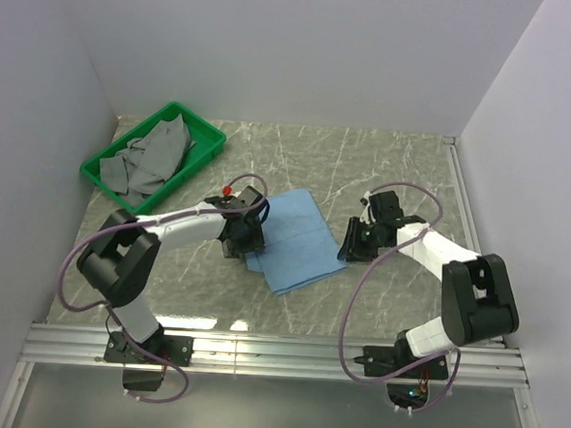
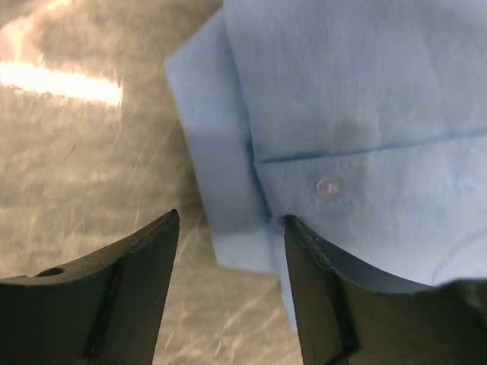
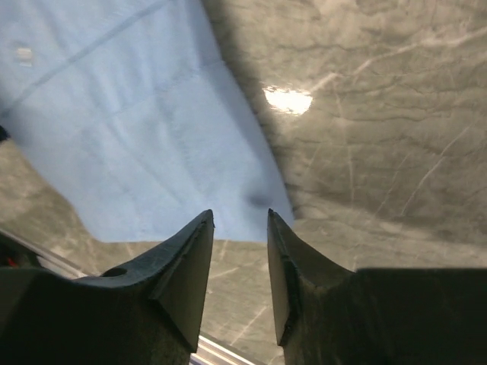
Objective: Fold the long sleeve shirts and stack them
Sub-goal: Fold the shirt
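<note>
Downward, left end effector [image 2: 231, 220] (over shirt [image 2: 365, 114])

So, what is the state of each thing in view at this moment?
light blue shirt: folded into a flat rectangle, lying on the table.
grey clothes: crumpled, inside the green bin.
left gripper: open, at the shirt's edge, holding nothing.
right gripper: closing, beside the shirt, holding nothing.

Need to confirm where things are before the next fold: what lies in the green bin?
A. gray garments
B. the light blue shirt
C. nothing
A: gray garments are heaped in the green bin, while the light blue shirt lies folded on the table.
</note>
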You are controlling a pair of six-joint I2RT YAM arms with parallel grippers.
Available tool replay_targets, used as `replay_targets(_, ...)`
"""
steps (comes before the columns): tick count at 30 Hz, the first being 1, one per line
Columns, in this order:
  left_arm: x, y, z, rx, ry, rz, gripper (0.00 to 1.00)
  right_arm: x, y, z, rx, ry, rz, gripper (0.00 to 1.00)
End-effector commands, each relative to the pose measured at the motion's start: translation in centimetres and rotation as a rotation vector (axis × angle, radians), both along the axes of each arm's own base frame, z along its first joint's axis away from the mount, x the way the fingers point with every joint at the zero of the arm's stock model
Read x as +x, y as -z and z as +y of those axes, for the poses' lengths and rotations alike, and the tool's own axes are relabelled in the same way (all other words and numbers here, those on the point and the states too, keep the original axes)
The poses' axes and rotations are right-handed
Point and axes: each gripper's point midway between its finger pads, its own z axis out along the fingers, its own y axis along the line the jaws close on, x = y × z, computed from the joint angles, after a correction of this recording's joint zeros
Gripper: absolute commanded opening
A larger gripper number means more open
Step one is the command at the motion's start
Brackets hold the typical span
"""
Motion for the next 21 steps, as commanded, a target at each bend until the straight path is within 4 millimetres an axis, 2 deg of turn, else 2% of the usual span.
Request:
replay_targets(1, 3.0, -0.8, -1.0, -0.003, -0.014, -0.074, 0.63, 0.1, 1.0, 0.0, -0.036, -0.02, 0.028, 0.37)
replay_targets(5, 4.6, 0.5, -0.6, 0.033, -0.007, -0.055, 0.61, -1.2, 2.6, 0.3, -0.046, -0.04, 0.097, 0.22)
replay_targets(7, 5.3, 0.9, -0.5, 0.04, -0.003, -0.054, 0.61, -1.9, 2.7, 0.9, -0.033, -0.065, 0.115, 0.17)
replay_targets(10, 7.4, 1.4, 0.1, 0.068, 0.007, -0.058, 0.6, -3.5, 2.2, 3.2, 0.012, -0.129, 0.137, 0.13)
replay_targets(11, 8.8, 1.6, 0.4, 0.078, 0.013, -0.066, 0.6, -4.5, 1.9, 4.8, 0.039, -0.154, 0.153, 0.13)
replay_targets(13, 10.5, 1.6, 0.5, 0.089, 0.025, -0.081, 0.6, -5.5, 1.3, 7.4, 0.114, -0.203, 0.167, 0.13)
replay_targets(14, 12.3, 1.6, 0.6, 0.102, 0.038, -0.098, 0.61, -6.8, 1.2, 9.2, 0.138, -0.231, 0.196, 0.13)
replay_targets(16, 14.3, 1.4, 0.7, 0.119, 0.053, -0.123, 0.62, -7.1, -0.3, 12.8, 0.227, -0.299, 0.171, 0.13)
replay_targets(17, 16.3, 0.9, 0.8, 0.135, 0.06, -0.162, 0.63, -7.2, -0.2, 14.0, 0.236, -0.307, 0.186, 0.13)
replay_targets(18, 17.3, 0.6, 0.8, 0.143, 0.063, -0.184, 0.64, -8.3, -0.6, 15.8, 0.242, -0.367, 0.18, 0.14)
replay_targets(19, 18.2, 0.1, 0.9, 0.147, 0.063, -0.212, 0.65, -7.5, -1.9, 17.5, 0.265, -0.402, 0.14, 0.16)
replay_targets(20, 19.9, -1.0, 1.0, 0.138, 0.057, -0.264, 0.66, -7.7, -1.9, 18.5, 0.273, -0.43, 0.147, 0.17)
replay_targets(21, 20.5, -1.6, 1.1, 0.127, 0.05, -0.283, 0.67, -7.5, -2.4, 19.3, 0.283, -0.447, 0.133, 0.18)
